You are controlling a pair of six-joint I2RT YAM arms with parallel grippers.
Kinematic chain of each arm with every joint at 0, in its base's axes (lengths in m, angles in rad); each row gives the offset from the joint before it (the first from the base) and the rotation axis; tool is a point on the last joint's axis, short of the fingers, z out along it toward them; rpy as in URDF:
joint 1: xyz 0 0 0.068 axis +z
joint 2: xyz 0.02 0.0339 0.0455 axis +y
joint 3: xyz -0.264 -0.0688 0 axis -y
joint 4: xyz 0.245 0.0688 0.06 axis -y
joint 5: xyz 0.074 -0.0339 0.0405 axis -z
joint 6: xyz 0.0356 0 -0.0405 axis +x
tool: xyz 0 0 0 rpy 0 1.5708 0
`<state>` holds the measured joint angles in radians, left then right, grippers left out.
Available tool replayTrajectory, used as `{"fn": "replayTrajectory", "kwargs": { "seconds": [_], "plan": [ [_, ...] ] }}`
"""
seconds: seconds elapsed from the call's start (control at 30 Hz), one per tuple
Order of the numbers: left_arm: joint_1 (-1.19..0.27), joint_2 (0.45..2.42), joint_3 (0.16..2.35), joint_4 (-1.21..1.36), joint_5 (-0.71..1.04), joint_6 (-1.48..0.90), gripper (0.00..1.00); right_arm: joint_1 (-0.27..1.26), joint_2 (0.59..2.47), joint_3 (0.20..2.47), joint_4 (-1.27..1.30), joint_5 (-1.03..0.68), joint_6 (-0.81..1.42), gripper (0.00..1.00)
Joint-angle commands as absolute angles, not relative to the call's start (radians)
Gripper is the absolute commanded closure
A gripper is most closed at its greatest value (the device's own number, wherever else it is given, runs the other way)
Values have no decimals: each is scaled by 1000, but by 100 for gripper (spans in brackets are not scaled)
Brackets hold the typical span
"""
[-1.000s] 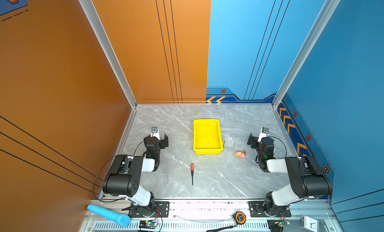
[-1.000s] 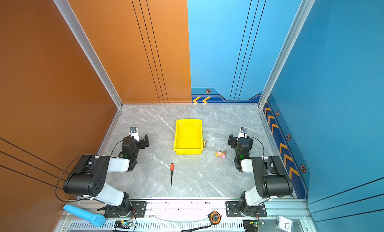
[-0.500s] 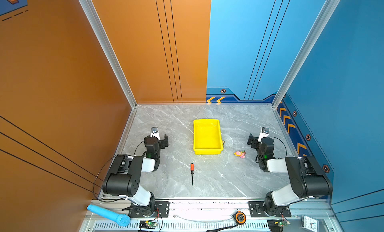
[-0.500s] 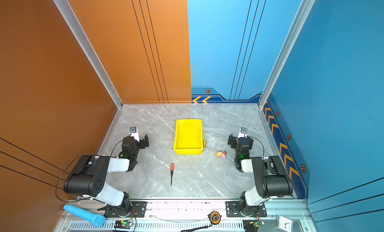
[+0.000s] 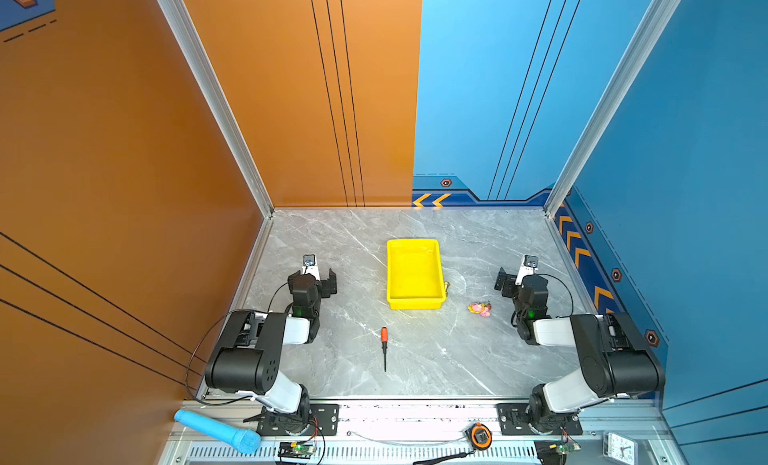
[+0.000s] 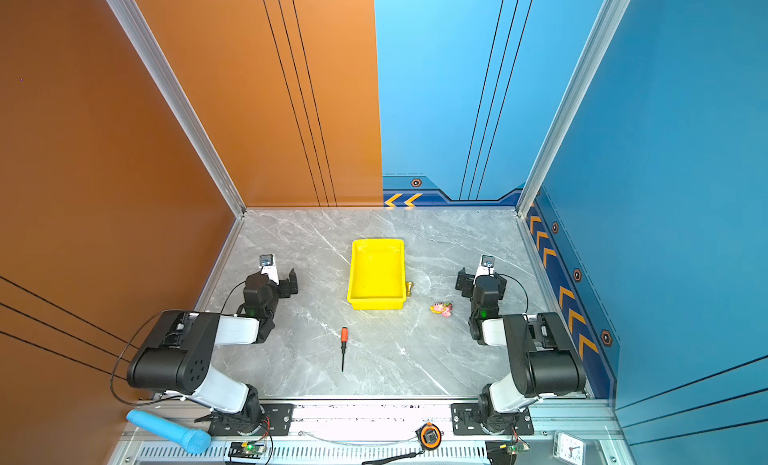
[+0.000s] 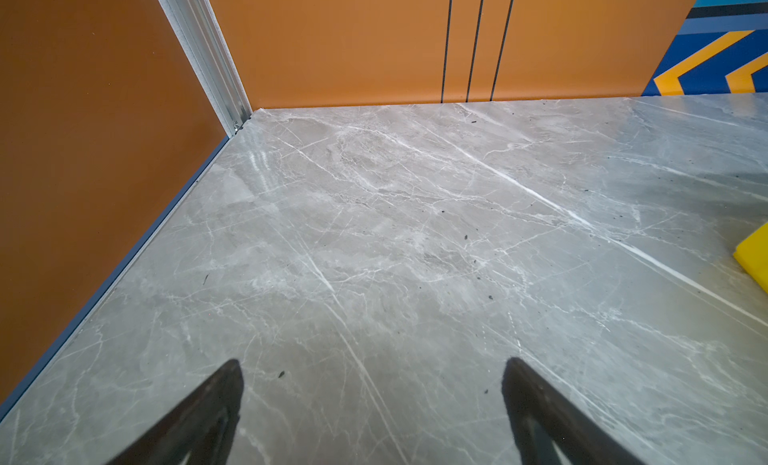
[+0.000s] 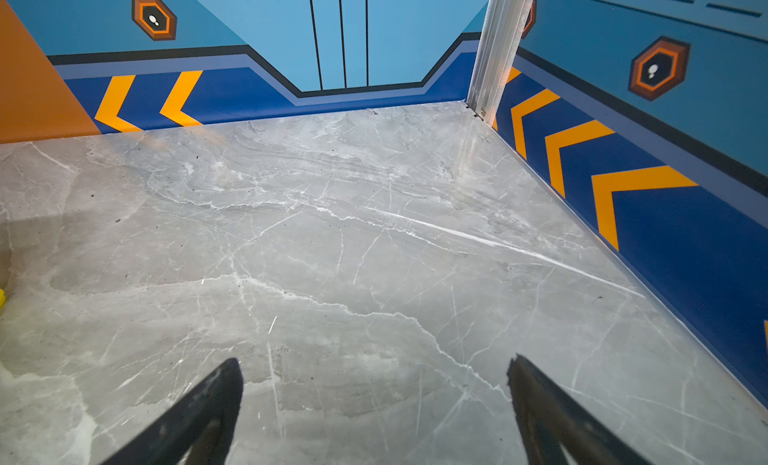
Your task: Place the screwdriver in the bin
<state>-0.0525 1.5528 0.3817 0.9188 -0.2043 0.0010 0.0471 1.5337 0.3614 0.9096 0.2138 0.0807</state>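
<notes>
The screwdriver, with an orange-red handle and a thin black shaft, lies on the grey marble table in front of the bin, handle toward it. The bright yellow bin stands mid-table with nothing in it. A corner of the bin shows in the left wrist view. My left gripper rests low at the left of the table, open and holding nothing, well apart from the screwdriver. My right gripper rests at the right, also open with only bare table between its fingers.
A small pink-yellow toy lies right of the bin, and a small brass piece stands against the bin's right side. Orange and blue walls enclose the table on three sides. A blue microphone, tape measure and clock lie on the front rail.
</notes>
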Motion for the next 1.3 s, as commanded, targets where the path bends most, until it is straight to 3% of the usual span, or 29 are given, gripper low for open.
{"fn": "replayTrajectory", "kwargs": {
  "seconds": [0.0,0.6,1.03,1.27],
  "plan": [
    [-43,1565,379,925,-188,12,2,52,1548,364,930,233,69,0],
    [-43,1562,378,925,-188,12,2,52,1518,363,904,214,65,0],
    [-37,1394,375,772,-263,-26,2,101,1249,368,626,288,90,0],
    [-35,1298,430,515,-304,-53,2,189,1045,381,371,370,103,0]
  ]
}}
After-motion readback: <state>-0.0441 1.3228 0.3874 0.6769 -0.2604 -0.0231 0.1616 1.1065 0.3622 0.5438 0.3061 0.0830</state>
